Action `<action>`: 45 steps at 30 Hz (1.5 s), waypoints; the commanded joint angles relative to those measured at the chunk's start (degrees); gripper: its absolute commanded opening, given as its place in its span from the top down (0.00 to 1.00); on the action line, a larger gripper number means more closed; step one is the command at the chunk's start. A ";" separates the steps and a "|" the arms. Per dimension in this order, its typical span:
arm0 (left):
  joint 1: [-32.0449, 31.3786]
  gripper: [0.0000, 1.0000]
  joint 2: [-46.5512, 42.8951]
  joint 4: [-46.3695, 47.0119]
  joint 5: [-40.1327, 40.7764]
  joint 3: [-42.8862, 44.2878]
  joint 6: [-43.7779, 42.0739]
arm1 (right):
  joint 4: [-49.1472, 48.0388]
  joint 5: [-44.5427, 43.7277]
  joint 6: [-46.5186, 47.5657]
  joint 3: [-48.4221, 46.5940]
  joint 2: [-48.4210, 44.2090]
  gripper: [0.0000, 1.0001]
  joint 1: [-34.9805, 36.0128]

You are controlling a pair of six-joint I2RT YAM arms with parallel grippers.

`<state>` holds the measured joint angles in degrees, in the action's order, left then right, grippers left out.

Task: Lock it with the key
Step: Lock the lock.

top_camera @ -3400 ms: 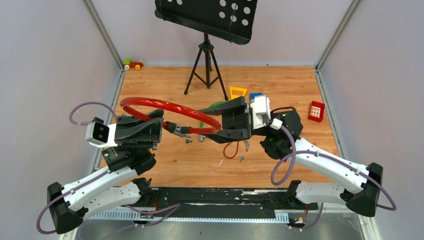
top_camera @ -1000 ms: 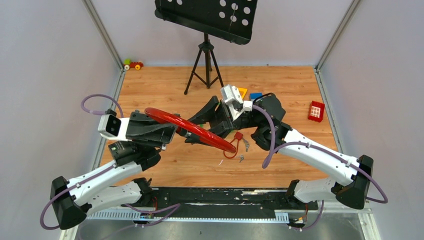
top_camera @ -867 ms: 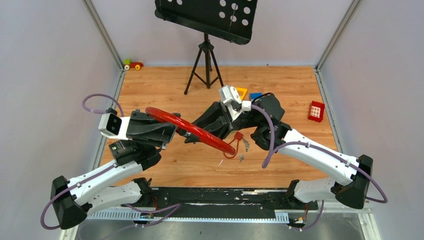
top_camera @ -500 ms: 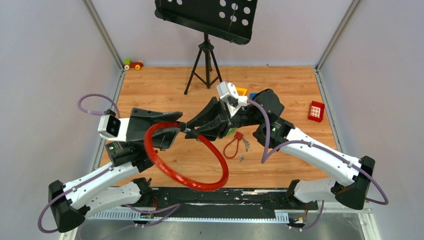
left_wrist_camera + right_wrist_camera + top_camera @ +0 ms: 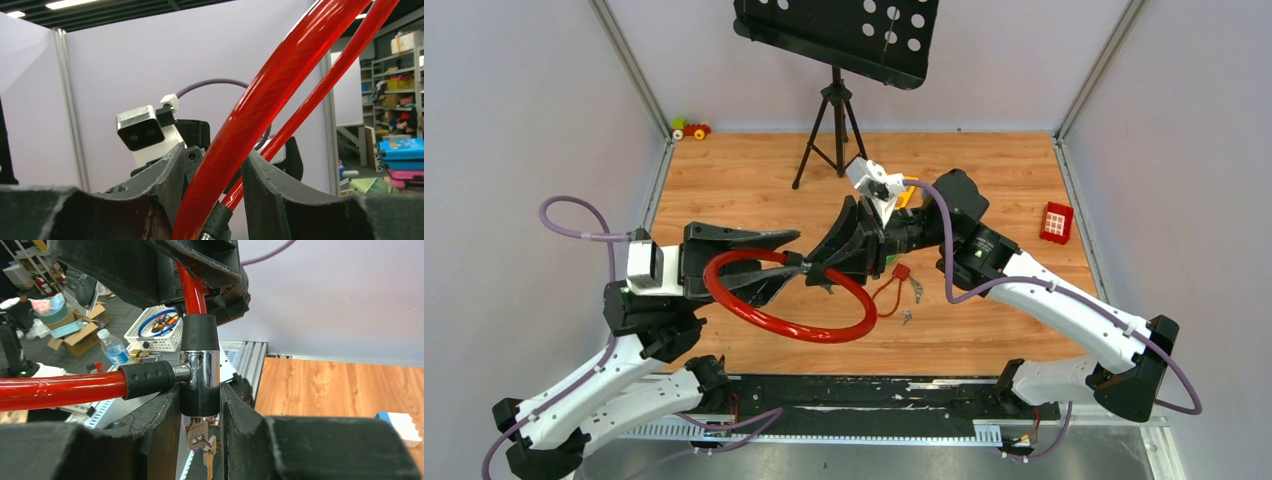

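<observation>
A black music stand [image 5: 836, 110] on a tripod stands at the far middle of the wooden tabletop [image 5: 744, 170]. A toy car [image 5: 690, 129] sits in the far left corner, and a red block [image 5: 1055, 221] lies near the right edge. A yellow piece [image 5: 908, 188] peeks out from behind the right arm. Just right of the two hands lie a small red padlock [image 5: 901, 271], a thin red wire [image 5: 884, 300] and some loose keys [image 5: 908, 317], all on the wood and apart from both hands. A thick red cable [image 5: 759, 318] forms a ring in the air between the arms and fills much of the left wrist view.

The right hand [image 5: 819, 270] pinches the chrome and black lock barrel [image 5: 200, 370], one finger on each side, where the cable's two black ends meet. The key [image 5: 196, 434] hangs from the barrel's underside, low between those two fingers. The left hand [image 5: 782, 262] is spread, and the cable runs through the gap without being squeezed. This hand sits just left of the barrel.

From above, the key is hidden under the right hand. Its blade is out of sight inside the barrel, and a second key hanging beside it is in plain view between the fingers. Whether the key is turned cannot be told.
</observation>
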<state>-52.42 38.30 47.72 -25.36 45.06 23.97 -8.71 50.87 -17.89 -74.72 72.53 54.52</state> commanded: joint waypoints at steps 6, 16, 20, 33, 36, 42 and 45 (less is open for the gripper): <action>-0.13 0.52 -1.46 -18.86 -1.73 4.95 -9.34 | 2.79 4.52 -7.39 -5.82 -3.84 1.00 -1.13; -0.13 0.50 -2.65 -19.42 0.41 4.46 -9.67 | 5.35 6.40 -7.99 -6.14 -4.57 1.00 -2.07; -0.13 0.50 -2.16 -18.58 -0.76 5.39 -8.82 | 7.66 6.30 -7.45 -5.66 -3.89 1.00 -2.52; -0.13 0.62 -3.09 -23.37 -2.02 5.76 -11.02 | 12.02 9.17 -7.55 -7.18 -1.44 1.00 -3.68; -0.09 0.63 -2.92 -24.37 -2.43 5.99 -11.21 | 12.37 9.71 -7.53 -7.36 -1.52 1.00 -4.02; -0.13 0.89 -2.95 -26.98 -1.33 6.46 -10.84 | 13.01 10.52 -7.60 -7.95 -1.67 1.00 -4.63; -0.13 1.00 -2.71 -29.36 -0.59 7.04 -10.96 | 13.17 10.73 -7.31 -8.16 -1.74 1.00 -4.90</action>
<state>-52.47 35.57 21.76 -26.79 49.52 13.56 6.28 60.34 -23.94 -79.26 71.59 50.22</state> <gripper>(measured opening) 0.228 0.291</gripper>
